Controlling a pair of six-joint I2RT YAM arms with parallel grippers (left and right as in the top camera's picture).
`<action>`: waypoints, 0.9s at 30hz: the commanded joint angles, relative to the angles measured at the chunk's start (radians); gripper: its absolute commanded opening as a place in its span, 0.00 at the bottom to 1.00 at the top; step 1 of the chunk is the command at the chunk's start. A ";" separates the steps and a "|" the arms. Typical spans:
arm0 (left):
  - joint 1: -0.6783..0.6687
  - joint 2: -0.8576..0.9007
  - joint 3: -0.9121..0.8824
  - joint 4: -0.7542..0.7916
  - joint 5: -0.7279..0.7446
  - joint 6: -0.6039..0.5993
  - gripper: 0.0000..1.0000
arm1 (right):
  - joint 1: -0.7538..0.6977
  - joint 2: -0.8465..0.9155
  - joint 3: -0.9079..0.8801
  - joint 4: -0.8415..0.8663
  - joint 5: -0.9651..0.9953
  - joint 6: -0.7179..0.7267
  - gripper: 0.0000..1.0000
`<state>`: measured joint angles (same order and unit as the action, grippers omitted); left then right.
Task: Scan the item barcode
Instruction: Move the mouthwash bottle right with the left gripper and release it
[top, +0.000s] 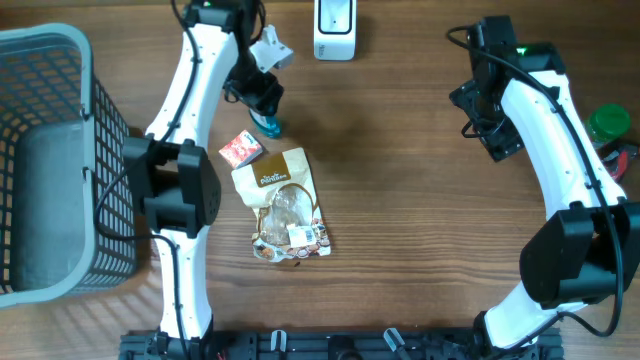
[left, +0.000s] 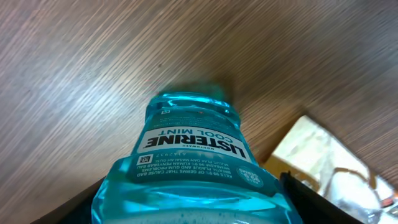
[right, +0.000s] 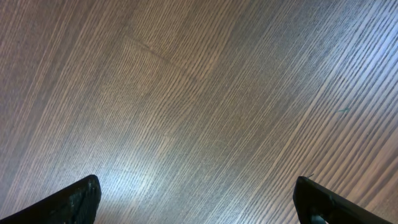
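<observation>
The item is a blue mouthwash bottle (left: 193, 162) with a teal "Cool Mint" label. It fills the left wrist view between my two dark fingers. From overhead it shows as a blue tip (top: 270, 124) under my left gripper (top: 262, 100), which is shut on the bottle from both sides. Its far end is close to the wood. No barcode shows on the visible label. The white scanner (top: 334, 28) stands at the back middle of the table. My right gripper (top: 492, 128) hangs open over bare wood at the right, with nothing between its fingers (right: 81, 199).
A small red box (top: 240, 148) and a tan snack bag (top: 285, 205) lie just in front of the bottle. A grey mesh basket (top: 100, 150) stands at the left edge. A green-lidded jar (top: 608, 124) sits at the far right.
</observation>
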<state>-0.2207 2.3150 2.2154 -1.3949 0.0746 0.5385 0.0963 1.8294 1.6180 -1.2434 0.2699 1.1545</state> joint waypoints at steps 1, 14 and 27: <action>-0.059 -0.038 0.011 -0.002 0.018 -0.121 0.74 | 0.002 0.013 -0.010 0.002 -0.001 -0.003 1.00; -0.268 -0.038 0.010 -0.010 0.060 -0.444 0.76 | 0.001 0.013 -0.010 0.000 0.000 -0.011 1.00; -0.356 -0.038 0.011 -0.012 0.105 -0.600 0.72 | -0.005 0.013 -0.010 -0.003 0.011 -0.030 1.00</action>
<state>-0.5819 2.3112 2.2154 -1.3994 0.1322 0.0017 0.0963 1.8294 1.6180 -1.2442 0.2703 1.1351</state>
